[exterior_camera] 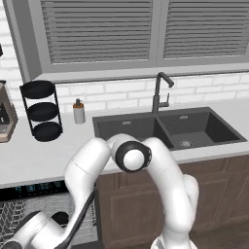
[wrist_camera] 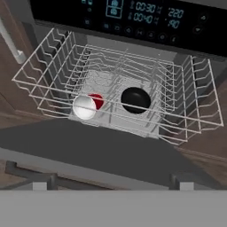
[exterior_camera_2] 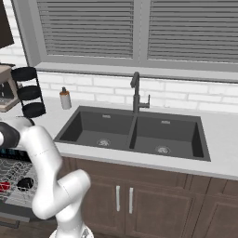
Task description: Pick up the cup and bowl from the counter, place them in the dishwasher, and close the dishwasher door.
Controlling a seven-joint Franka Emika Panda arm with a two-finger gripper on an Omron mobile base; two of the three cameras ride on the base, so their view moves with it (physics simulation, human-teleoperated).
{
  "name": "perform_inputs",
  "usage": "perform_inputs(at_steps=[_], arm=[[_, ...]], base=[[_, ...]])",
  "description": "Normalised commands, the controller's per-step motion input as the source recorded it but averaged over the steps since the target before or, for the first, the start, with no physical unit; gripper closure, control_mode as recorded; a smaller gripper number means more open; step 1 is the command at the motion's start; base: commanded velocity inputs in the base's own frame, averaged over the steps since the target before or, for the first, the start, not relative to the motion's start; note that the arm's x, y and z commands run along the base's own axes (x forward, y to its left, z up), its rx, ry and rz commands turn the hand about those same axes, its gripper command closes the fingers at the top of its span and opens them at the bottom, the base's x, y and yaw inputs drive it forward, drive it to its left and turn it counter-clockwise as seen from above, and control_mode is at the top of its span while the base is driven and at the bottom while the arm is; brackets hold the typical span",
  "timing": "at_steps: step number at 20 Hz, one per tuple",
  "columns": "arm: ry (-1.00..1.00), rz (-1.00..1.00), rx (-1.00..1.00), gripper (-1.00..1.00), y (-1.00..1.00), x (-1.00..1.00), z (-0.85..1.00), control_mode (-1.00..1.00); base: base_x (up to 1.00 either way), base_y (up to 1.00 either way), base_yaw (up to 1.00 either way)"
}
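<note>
The dishwasher [wrist_camera: 133, 20] stands open with its wire rack [wrist_camera: 195, 93] pulled out. Inside the rack the red cup [wrist_camera: 87, 105] lies on its side, white inside facing me. Just to its right sits the black bowl [wrist_camera: 135, 99]. From the right base view the cup [exterior_camera_2: 3, 186] and bowl [exterior_camera_2: 25, 183] show in the rack behind my arm. The dishwasher door [wrist_camera: 111, 148] lies folded down flat below the rack, its bar handle [wrist_camera: 26, 170] nearest me. My gripper [wrist_camera: 113, 186] hovers above the door's handle edge, open and holding nothing.
On the counter [exterior_camera: 39, 155] stand a three-tier black stand [exterior_camera: 41, 109] and a grey soap bottle [exterior_camera: 79, 112]. The black double sink [exterior_camera: 165, 129] with its faucet [exterior_camera: 158, 95] lies to the right. Brown cabinets [exterior_camera_2: 153, 195] flank the dishwasher.
</note>
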Motion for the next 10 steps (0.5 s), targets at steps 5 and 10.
perform_inputs(at_steps=[5,10], arm=[[-0.08,0.0,0.0,-1.0,0.01,-0.38,0.0,-1.0],[-0.21,0.0,0.0,-1.0,0.07,-0.54,-0.04,-1.0]], base=[[0.0,0.0,0.0],[0.0,0.0,0.0]])
